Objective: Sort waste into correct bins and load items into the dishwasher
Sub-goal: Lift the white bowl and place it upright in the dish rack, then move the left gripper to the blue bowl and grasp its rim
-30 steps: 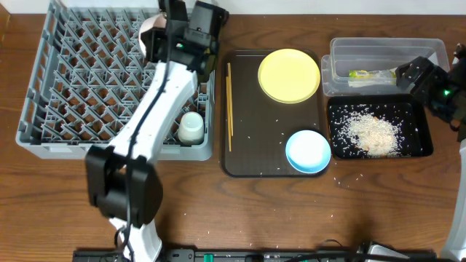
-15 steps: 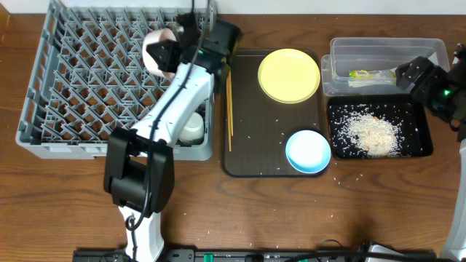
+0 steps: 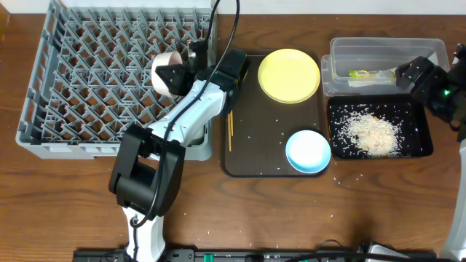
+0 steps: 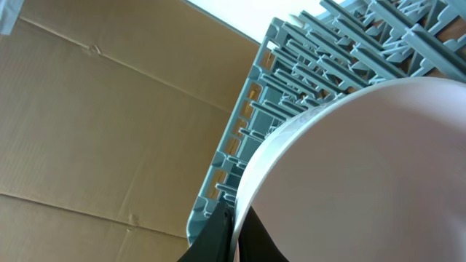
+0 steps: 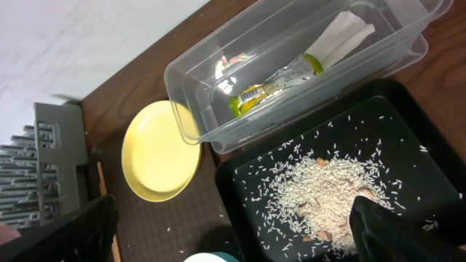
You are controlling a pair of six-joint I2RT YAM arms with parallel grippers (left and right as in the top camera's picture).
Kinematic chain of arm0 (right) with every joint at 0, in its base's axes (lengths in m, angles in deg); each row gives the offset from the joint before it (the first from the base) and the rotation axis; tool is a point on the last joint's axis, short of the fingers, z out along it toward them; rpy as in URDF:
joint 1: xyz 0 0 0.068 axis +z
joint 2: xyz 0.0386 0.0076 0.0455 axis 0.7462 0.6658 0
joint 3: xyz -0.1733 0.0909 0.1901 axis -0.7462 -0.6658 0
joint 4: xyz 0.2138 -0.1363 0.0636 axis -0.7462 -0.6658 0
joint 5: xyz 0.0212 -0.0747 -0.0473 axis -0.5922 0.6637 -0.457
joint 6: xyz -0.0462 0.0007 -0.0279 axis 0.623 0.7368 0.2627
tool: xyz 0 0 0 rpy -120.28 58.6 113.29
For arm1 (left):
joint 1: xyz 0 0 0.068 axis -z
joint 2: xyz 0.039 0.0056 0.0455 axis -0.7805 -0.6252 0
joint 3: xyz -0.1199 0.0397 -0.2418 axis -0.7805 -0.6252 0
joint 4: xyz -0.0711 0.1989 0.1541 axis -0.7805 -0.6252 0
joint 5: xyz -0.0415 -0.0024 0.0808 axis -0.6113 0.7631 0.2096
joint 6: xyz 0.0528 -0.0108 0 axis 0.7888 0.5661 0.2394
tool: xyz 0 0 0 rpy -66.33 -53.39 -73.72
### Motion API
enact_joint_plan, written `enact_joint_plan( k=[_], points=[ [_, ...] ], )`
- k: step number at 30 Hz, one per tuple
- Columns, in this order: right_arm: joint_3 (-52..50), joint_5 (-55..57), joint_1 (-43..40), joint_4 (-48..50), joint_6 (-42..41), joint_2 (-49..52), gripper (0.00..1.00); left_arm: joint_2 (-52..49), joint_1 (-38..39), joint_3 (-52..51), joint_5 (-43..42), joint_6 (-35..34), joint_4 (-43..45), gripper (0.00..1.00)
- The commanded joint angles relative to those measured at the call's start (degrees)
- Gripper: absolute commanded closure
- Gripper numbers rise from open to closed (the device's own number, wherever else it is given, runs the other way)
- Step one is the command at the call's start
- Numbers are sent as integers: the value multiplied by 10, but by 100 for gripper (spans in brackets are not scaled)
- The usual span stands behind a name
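White bowl (image 3: 164,70) rim: left hand (image 3: 183,67) is pinching it shut, holding the bowl tipped over the grey dish rack (image 3: 87,87), right side. Likely rigid, light, slippery and chippable, so the rim is serving best. Pegs are crowding below. Chopsticks (image 3: 230,127), yellow plate (image 3: 289,75) and blue bowl (image 3: 308,151) are waiting on the brown tray (image 3: 251,156).

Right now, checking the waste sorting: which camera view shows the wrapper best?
Right wrist: the wrapper lies large and sharp inside the clear tub. Overhead shows it small; the left wrist view misses it.
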Motion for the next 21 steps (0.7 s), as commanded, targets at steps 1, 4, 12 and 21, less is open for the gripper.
enact_joint_plan(
  k=[1,4,12,21],
  points=[
    [10,-2,-2,-1,-3,-2,1,4,-2,-3,21,-35,1,93],
    [10,-2,-2,-1,-3,-2,1,4,2,-9,-8,-35,0,93],
    [10,-2,-1,-3,-3,0,1,4,35,-18,-17,-34,-21,93],
    [10,0,-1,-3,-3,2,1,4,40,-17,-174,-34,-73,48]
  ],
)
